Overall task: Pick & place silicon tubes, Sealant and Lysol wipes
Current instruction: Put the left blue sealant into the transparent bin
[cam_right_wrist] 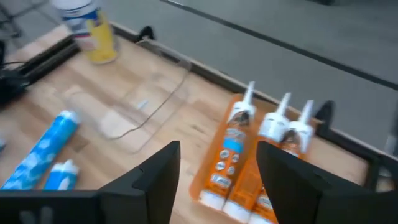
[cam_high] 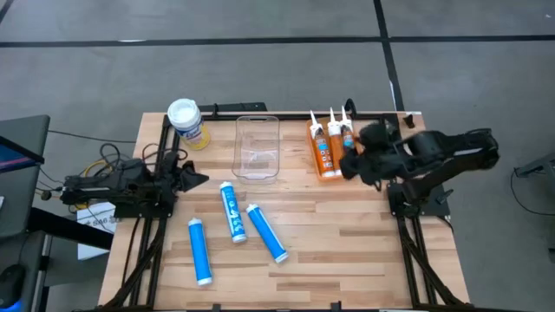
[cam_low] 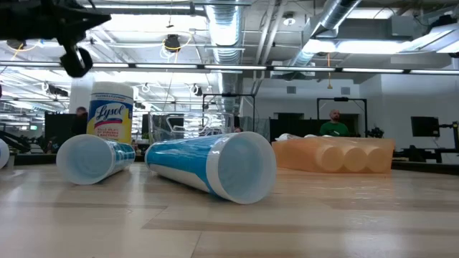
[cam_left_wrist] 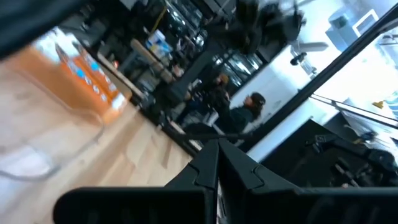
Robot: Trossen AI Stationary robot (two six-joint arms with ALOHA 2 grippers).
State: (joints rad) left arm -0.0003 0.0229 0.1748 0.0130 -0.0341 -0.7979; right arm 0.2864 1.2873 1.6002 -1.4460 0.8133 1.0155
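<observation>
Starting at the left, the left gripper [cam_high: 192, 179] is seen raised near the left edge of the light wooden table [cam_high: 347, 243], with its jaws closed tight and nothing held. Just behind it, the short round Lysol wipes can with a white lid and yellow label [cam_high: 187, 122] stands upright at the back left corner. Three blue and white silicone tubes [cam_high: 234, 212] are lying flat in the middle of the table, near each other but apart. A clear plastic bin [cam_high: 257, 146] is set behind them, with nothing seen inside. Further right, three orange sealant tubes with white tips [cam_high: 328, 146] are lying side by side, touching. The right gripper [cam_right_wrist: 217, 171] is held just above them, pointed down and toward the left, with its jaws half open and nothing between them. Trouble could come here, it is judged: the orange tubes are packed so close that two could be pinched at once. The round blue tubes could also be rolled if bumped.
</observation>
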